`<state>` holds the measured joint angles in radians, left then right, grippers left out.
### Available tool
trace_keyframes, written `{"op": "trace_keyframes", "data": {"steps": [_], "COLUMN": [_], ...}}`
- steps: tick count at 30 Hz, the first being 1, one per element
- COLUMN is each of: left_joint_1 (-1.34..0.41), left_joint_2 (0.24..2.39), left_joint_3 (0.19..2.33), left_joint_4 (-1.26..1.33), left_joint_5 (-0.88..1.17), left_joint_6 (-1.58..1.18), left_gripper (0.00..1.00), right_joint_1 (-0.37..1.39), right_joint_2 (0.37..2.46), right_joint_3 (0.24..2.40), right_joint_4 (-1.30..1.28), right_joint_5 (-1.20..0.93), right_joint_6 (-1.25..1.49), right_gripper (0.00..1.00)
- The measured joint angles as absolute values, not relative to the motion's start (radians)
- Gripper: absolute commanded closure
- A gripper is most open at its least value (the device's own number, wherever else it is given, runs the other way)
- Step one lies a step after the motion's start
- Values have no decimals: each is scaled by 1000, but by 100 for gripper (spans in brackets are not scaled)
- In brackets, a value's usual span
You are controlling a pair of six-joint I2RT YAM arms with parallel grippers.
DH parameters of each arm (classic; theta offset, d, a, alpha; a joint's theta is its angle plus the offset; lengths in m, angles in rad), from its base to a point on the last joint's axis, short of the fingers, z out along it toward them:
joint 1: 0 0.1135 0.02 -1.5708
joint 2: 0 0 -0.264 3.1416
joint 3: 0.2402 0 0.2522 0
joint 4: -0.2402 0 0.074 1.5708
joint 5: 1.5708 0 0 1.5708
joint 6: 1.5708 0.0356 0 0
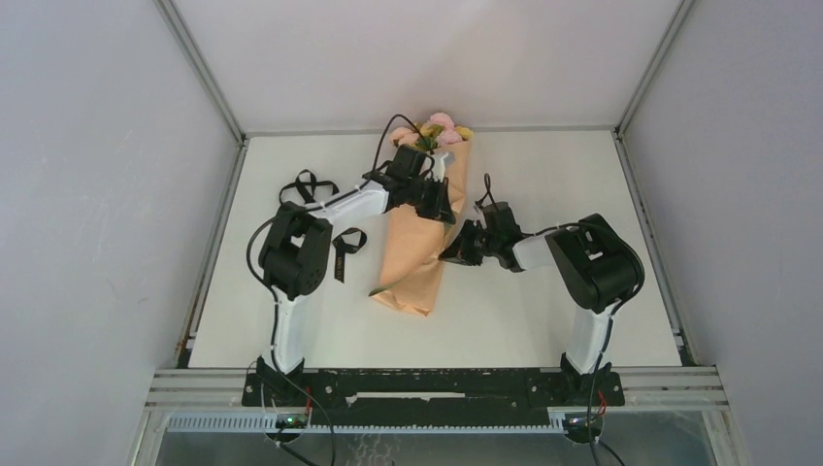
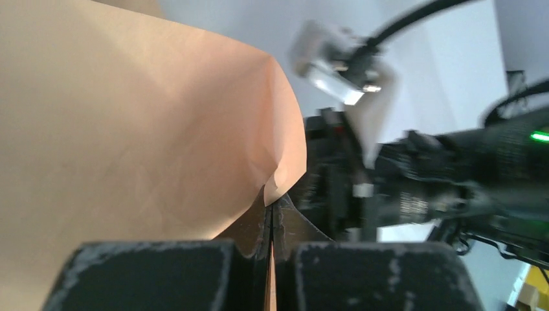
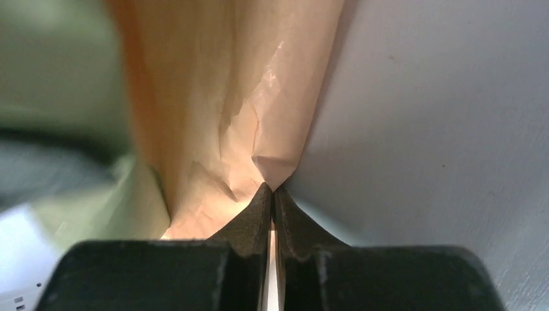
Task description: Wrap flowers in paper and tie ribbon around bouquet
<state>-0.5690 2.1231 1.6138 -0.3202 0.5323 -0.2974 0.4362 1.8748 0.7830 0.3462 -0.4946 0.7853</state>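
The bouquet lies down the middle of the table as a cone of peach-orange paper (image 1: 412,262), with the pink and yellow flowers (image 1: 442,126) showing at its far, wide end. My left gripper (image 1: 440,204) is shut on the cone's right edge near the blooms; the left wrist view shows the paper (image 2: 129,129) pinched at its tips (image 2: 272,199). My right gripper (image 1: 452,253) is shut on the same edge lower down, and the paper (image 3: 226,97) creases at its tips (image 3: 272,189). The black ribbon (image 1: 345,248) lies loose to the left, beside the left arm.
The white table (image 1: 543,194) is boxed in by grey walls on the left, back and right. A metal rail (image 1: 437,383) carrying both arm bases runs along the near edge. In the left wrist view the right arm (image 2: 453,175) is close by, just beyond the paper.
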Motion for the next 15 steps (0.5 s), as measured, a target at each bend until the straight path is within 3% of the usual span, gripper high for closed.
{"op": "trace_keyframes", "data": {"steps": [6, 15], "left_joint_1": [-607, -592], "left_joint_2": [2099, 2252], "left_joint_3": [1653, 1758], "left_joint_4": [-325, -325], "left_joint_5": [562, 507], "left_joint_6": [-334, -351], "left_gripper": [100, 100], "right_joint_1": [434, 464], "right_joint_2": [1893, 1847], "right_joint_3": [783, 739], "right_joint_4": [387, 406], "right_joint_5": [-508, -437], "right_joint_6": [794, 821], "right_gripper": [90, 80]}}
